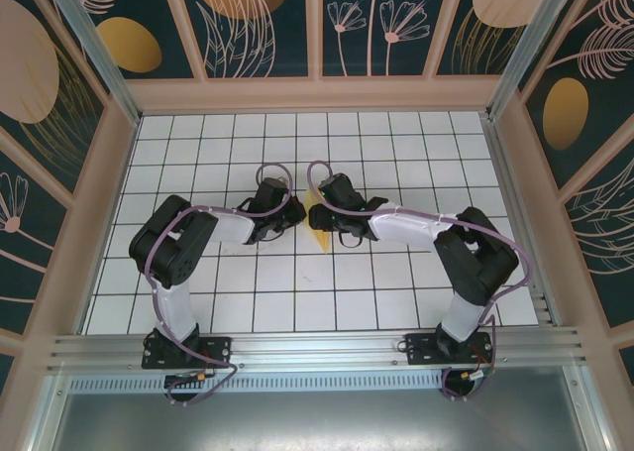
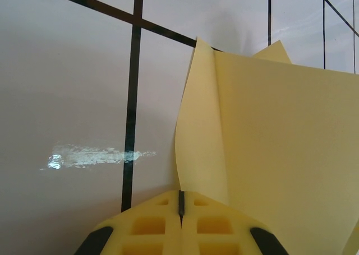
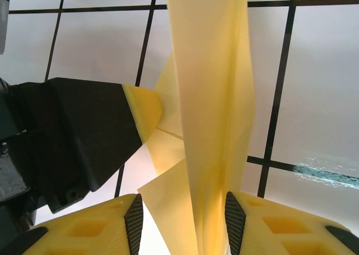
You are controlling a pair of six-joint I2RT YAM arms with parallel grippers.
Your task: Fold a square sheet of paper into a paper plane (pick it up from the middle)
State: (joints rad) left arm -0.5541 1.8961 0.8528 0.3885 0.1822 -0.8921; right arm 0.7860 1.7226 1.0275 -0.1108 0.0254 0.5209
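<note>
The left jaws clamp the paper (image 2: 269, 154) by an edge; the right jaws stand apart, its fold between them.

The sheet of paper (image 2: 280, 143) is looking smooth and matt; the glossy white table (image 2: 73, 98) is mirroring glare at left; the left gripper (image 2: 181, 198) is showing matt yellow plastic.

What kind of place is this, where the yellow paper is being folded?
Probably a robot test cell, not a home: a white gridded table boxed in by decorated panels, with the left arm and right arm bolted to a metal rail.
</note>
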